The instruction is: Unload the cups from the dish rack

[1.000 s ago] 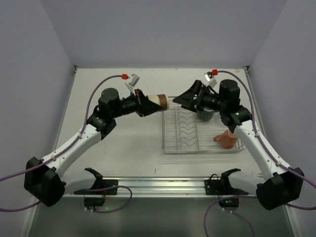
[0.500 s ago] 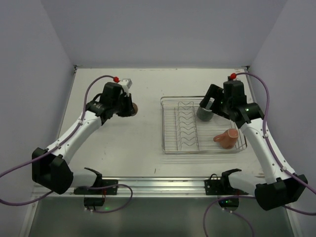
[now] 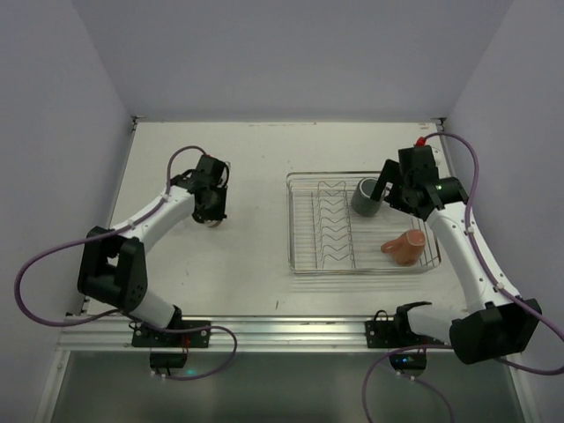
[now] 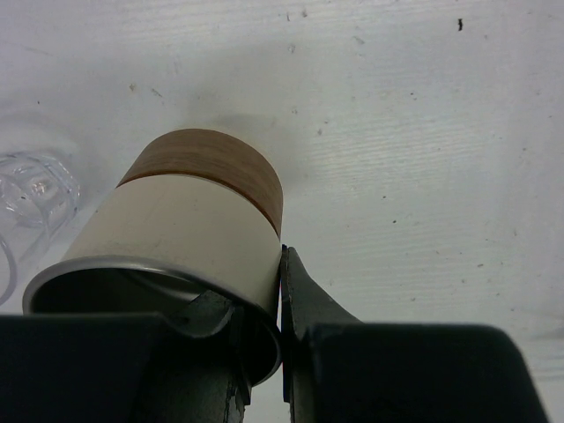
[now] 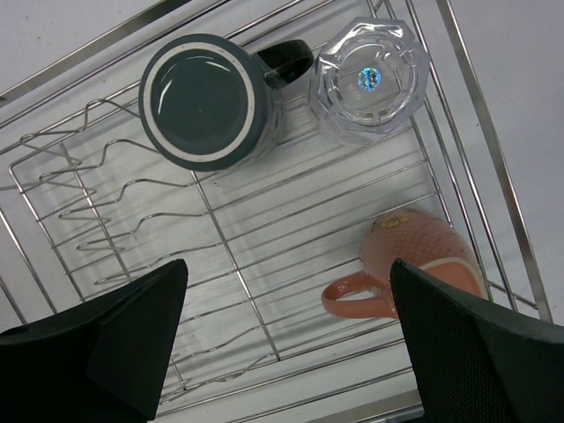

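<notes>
Currently, my left gripper (image 4: pixel 280 264) pinching cream cup (image 4: pixel 194 229) by its rim, perhaps set down, my right gripper (image 5: pixel 287 269) spread wide, empty, over dish rack (image 5: pixel 256 256) with grey mug (image 5: pixel 210 101), tumbler (image 5: pixel 368 79).

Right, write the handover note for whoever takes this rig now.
Left hand: shut on the cream cup at its rim, low at the table, not released.
Right hand: open, empty, above the dish rack.
Out of the rack: one clear tumbler on the table beside the cream cup.
In the rack: dark grey mug and second tumbler side by side, pink mug on its side.
To do: release the cream cup, unload those three.
</notes>
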Robot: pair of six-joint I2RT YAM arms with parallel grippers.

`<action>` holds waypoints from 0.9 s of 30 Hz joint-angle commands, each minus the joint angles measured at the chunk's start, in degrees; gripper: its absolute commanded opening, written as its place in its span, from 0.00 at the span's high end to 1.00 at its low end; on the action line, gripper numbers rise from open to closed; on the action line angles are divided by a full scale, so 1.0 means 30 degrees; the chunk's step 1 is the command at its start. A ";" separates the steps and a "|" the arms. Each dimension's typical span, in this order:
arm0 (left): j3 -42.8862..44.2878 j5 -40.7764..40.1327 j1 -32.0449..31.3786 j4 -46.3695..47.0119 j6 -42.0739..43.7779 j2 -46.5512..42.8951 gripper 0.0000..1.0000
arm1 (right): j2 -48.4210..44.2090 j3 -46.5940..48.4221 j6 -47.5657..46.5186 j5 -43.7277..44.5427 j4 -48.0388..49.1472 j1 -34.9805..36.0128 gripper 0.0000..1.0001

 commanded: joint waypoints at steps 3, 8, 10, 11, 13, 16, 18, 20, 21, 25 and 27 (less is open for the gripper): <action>0.0676 -0.0744 0.0335 -0.0086 0.0560 0.0902 1.00 | -0.0087 0.0347 -0.0761 0.0625 -0.0148 -0.0825 0.01; 0.0443 -0.0890 0.0423 0.0294 0.0531 0.1490 1.00 | 0.0176 0.0258 -0.1142 0.0275 -0.0060 -0.1615 0.01; 0.0355 -0.0890 0.0481 0.0383 0.0618 0.1899 1.00 | 0.0177 0.0171 -0.1201 0.0244 0.0027 -0.1763 0.01; 0.0354 -0.0919 0.0511 0.0383 0.0618 0.2046 1.00 | 0.0206 0.0112 -0.1259 0.0215 0.0086 -0.1908 0.01; 0.0325 -0.0774 0.0540 0.0529 0.0618 0.2398 0.99 | 0.0177 -0.0005 -0.1289 0.0069 0.0262 -0.1997 0.01; 0.0413 -0.0919 0.0540 0.0588 0.0560 0.2604 0.88 | 0.0294 -0.0122 -0.1406 -0.0107 0.0409 -0.2144 0.01; 0.0471 -0.1212 0.0540 0.0617 0.0472 0.2545 0.78 | 0.0470 -0.0327 -0.1494 -0.0224 0.0584 -0.2261 0.01; 0.0559 -0.1358 0.0598 0.0588 0.0443 0.2458 0.73 | 0.0587 -0.0560 -0.1523 -0.0254 0.0672 -0.2378 0.01; 0.0559 -0.1359 0.0628 0.0617 0.0414 0.2428 0.72 | 0.0703 -0.0620 -0.1523 -0.0225 0.0760 -0.2407 0.01; 0.0851 -0.1533 0.0657 0.0530 0.0238 0.2078 0.67 | 0.0792 -0.1059 -0.1611 -0.0400 0.1141 -0.2612 0.01; 0.1027 -0.1651 0.0657 0.0471 0.0092 0.1580 0.62 | 0.0851 -0.1265 -0.1669 -0.0430 0.1316 -0.2671 0.01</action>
